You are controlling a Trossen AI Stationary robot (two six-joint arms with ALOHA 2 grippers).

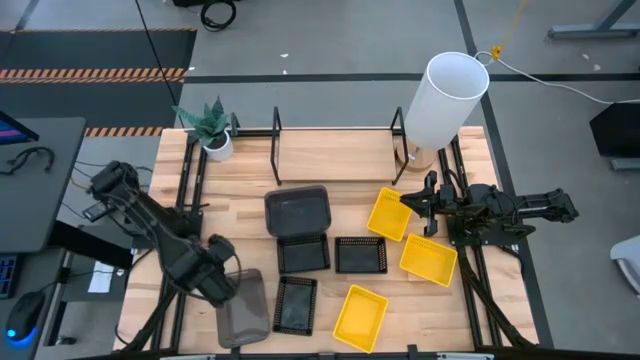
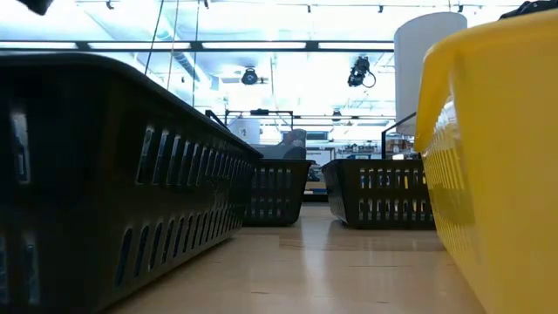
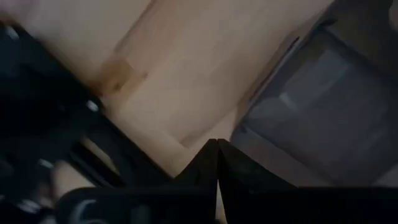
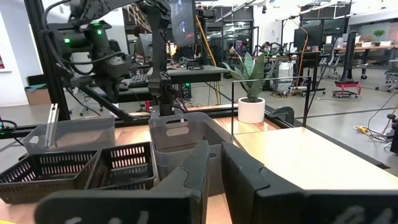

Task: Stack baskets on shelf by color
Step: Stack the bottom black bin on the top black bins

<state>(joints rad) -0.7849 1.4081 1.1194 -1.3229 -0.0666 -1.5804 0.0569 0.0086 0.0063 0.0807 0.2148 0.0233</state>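
A yellow basket (image 2: 497,166) looms nearest on the wooden table (image 1: 330,165) in an open lab; three yellow, three black mesh, two grey visible. Left gripper (image 1: 222,278), closed, empty, beside a grey basket (image 1: 244,310).

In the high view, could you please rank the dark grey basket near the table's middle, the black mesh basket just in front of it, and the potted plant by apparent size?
1. Dark grey basket, largest.
2. Black mesh basket, somewhat smaller.
3. Potted plant, smallest.
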